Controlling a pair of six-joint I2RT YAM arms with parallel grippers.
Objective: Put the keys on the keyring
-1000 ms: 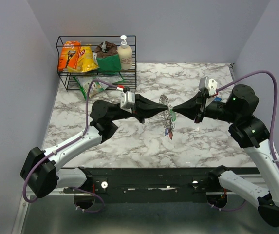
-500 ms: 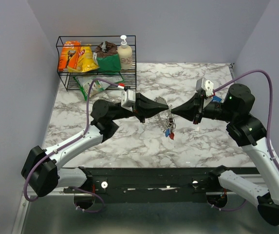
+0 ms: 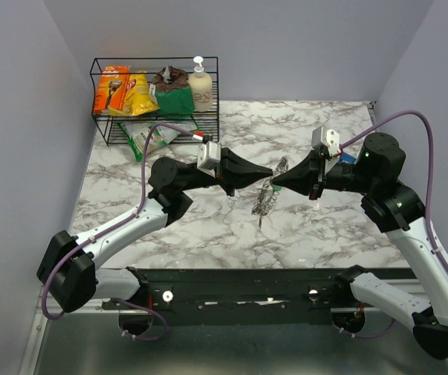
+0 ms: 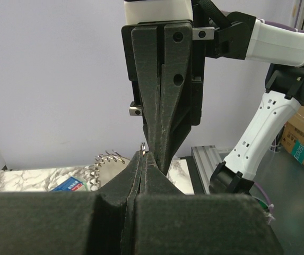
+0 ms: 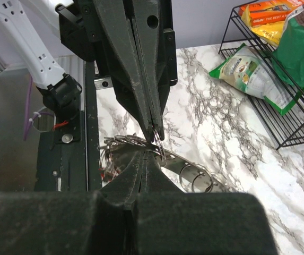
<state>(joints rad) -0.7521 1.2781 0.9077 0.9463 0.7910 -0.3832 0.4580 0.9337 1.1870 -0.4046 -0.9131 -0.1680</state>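
Note:
The keyring (image 3: 269, 190), a bunch of thin metal rings and small silver keys, hangs above the marble table between both grippers. My left gripper (image 3: 271, 173) is shut on a thin ring at its tips, which shows in the left wrist view (image 4: 142, 147). My right gripper (image 3: 275, 183) is shut on the keyring from the other side, tip to tip with the left one. In the right wrist view the rings (image 5: 126, 141) fan out to the left of my right gripper (image 5: 150, 152), with the red tags of the keys (image 5: 105, 173) below them. Other coloured keys are hidden.
A black wire rack (image 3: 153, 59) stands at the back left with snack packets and a soap bottle (image 3: 200, 84). A green packet (image 3: 158, 139) lies on its lower shelf. A small blue object (image 3: 348, 158) lies by the right arm.
Both grippers have closed in until their tips meet. The keyring has swung up and tilted. The red and blue keys that hung below it no longer show from above.

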